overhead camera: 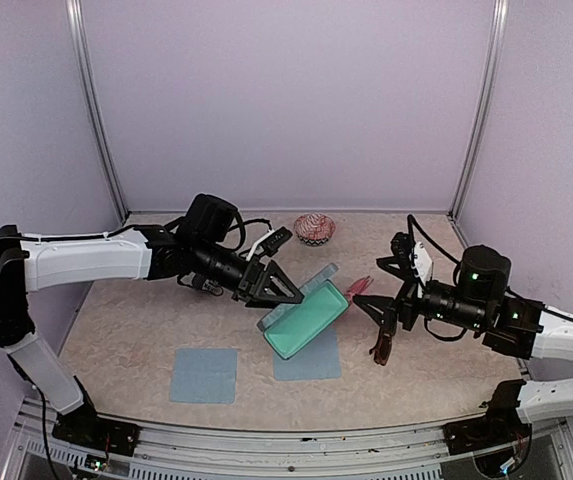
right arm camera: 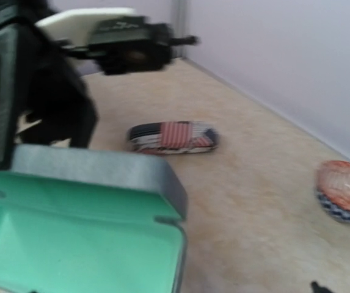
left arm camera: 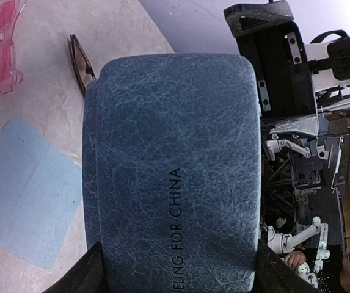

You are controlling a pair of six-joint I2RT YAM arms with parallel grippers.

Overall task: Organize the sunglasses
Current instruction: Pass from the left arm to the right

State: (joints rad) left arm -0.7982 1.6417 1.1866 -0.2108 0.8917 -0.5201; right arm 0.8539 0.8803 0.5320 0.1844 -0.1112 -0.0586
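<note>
The blue-teal hard case (overhead camera: 306,318) is held open above the table's middle, its green lining (right arm camera: 71,244) empty. My left gripper (overhead camera: 284,292) is shut on the lid (left arm camera: 171,152), which fills the left wrist view with a black finger (left arm camera: 92,274) against each side. The pink-red sunglasses (overhead camera: 359,287) lie folded just right of the case, also seen as pink sunglasses (left arm camera: 2,49) in the left wrist view. The dark reddish-brown sunglasses (overhead camera: 380,346) rest on edge beside them, the same dark pair (left arm camera: 80,61) seen past the lid. My right gripper (overhead camera: 378,318) hovers open high over the table, with nothing between its fingers.
A patterned bowl sits at the back of the table, the same bowl (right arm camera: 344,189) in the right wrist view. A striped soft case (right arm camera: 171,137) lies behind the open case. Two blue cloths (overhead camera: 204,375) (overhead camera: 311,360) lie flat near the front, one partly under the case.
</note>
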